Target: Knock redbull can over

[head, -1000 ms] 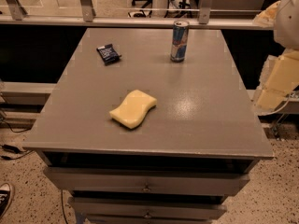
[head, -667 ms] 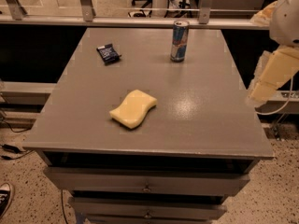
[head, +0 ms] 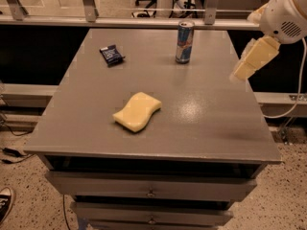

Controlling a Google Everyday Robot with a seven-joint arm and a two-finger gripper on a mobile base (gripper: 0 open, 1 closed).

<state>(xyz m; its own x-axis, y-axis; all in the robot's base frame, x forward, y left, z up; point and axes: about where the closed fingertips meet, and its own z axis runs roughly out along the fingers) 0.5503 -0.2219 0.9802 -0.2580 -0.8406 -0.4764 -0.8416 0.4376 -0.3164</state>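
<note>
The redbull can (head: 184, 41) stands upright at the back of the grey table (head: 206, 114), right of centre. It is slim, blue and silver with a red logo. My gripper (head: 250, 61) is cream-coloured and hangs from the white arm (head: 285, 13) at the right. It hovers over the table's right edge, to the right of the can and a little nearer the front. It is well apart from the can and holds nothing that I can see.
A yellow sponge (head: 137, 111) lies near the table's middle. A flat dark blue snack packet (head: 111, 54) lies at the back left. A metal railing (head: 144, 18) runs behind the table. Drawers (head: 151, 186) sit below the front edge.
The gripper has moved down and to the left, from beside the table's right edge to above it, closer to the can. The can, sponge and packet have not moved.
</note>
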